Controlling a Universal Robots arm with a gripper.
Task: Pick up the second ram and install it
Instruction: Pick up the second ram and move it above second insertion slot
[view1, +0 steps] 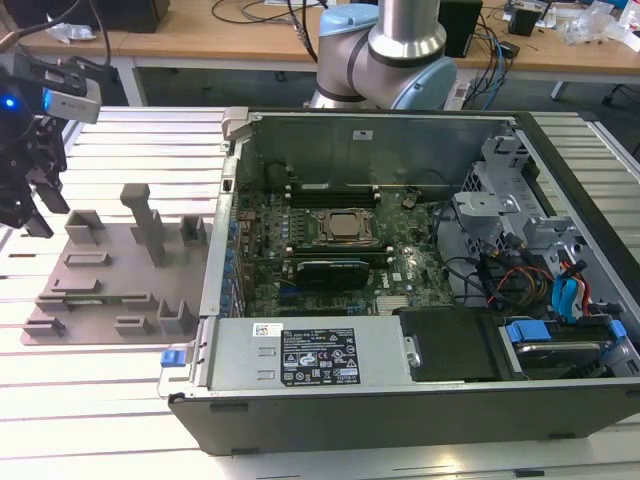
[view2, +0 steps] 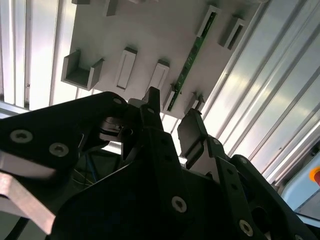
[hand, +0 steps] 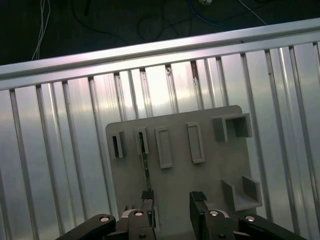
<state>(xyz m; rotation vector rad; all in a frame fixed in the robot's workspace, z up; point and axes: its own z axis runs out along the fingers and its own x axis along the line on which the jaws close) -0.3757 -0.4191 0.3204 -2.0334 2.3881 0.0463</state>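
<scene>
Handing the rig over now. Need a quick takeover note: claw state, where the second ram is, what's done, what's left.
The claw is open and empty, hovering over the grey holder plate, on the exterior view's left of the open computer case.
The second ram stands on edge in the holder's brackets, close to one finger in the first wrist view, not gripped.
Done: claw positioned above the holder.
Left: pick-up and install, neither done yet.
</scene>
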